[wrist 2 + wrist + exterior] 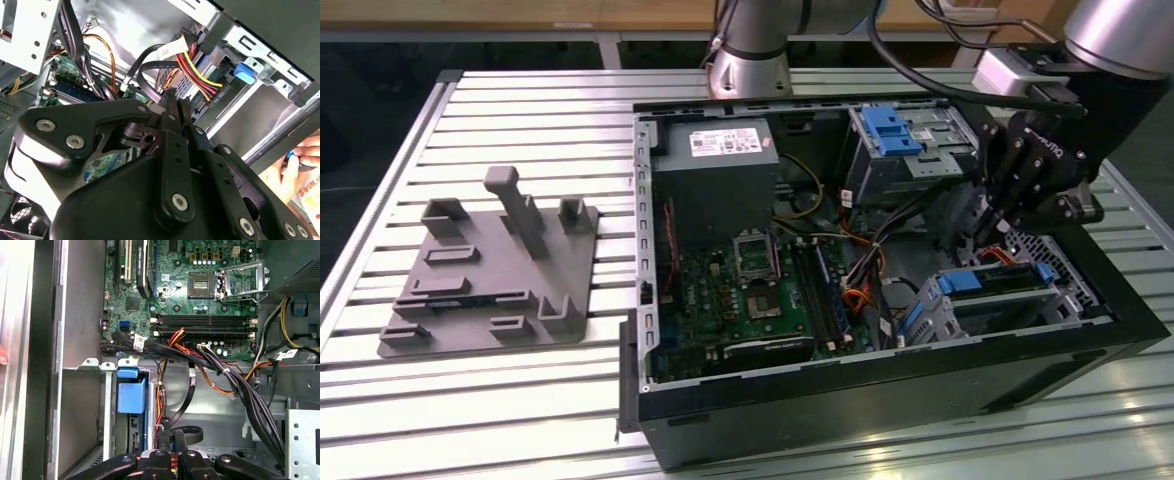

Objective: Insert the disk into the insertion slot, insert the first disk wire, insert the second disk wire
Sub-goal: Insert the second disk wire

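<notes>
Inside the open computer case, over toward the exterior view's right, the black gripper hangs low among the cables. Just past it, at about five o'clock from the fingertips in that view, the disk sits in the insertion slot, its blue bracket showing along the top edge of the grey cage. The taller cage with the blue latch stands well apart, at about eleven o'clock from the gripper. In both wrist views the fingers are drawn close together, with hardly any gap; something small and dark, probably a wire connector, seems pinched between the tips, though I cannot be sure of it. A red-and-yellow wire bundle runs just beyond the fingertips. The green motherboard lies at about nine o'clock from the gripper, and a grey fixture plate rests on the slatted table outside the case.
</notes>
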Controlling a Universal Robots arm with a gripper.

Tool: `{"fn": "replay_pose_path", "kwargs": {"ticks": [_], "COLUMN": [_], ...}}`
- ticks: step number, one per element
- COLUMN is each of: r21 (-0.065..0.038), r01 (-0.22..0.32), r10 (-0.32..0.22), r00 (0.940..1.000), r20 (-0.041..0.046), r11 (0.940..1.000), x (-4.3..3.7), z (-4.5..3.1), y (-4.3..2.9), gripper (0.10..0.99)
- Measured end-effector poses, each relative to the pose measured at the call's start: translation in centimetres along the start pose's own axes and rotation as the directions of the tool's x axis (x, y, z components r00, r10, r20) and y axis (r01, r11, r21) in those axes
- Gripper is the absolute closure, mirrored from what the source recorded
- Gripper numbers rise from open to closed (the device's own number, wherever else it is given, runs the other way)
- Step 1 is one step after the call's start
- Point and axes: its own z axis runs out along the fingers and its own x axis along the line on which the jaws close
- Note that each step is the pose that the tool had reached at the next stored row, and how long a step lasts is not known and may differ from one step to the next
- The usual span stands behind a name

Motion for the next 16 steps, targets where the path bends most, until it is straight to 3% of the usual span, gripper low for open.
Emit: {"fn": "replay_pose_path", "kwargs": {"ticks": [16], "r21": [-0.001], "r01": [-0.017], "r10": [0.017], "r00": [0.9999], "r20": [0.0048], "r11": [0.9999], "x": [1.51], "z": [-0.31], "y": [-0.34], "gripper": [0.933]}}
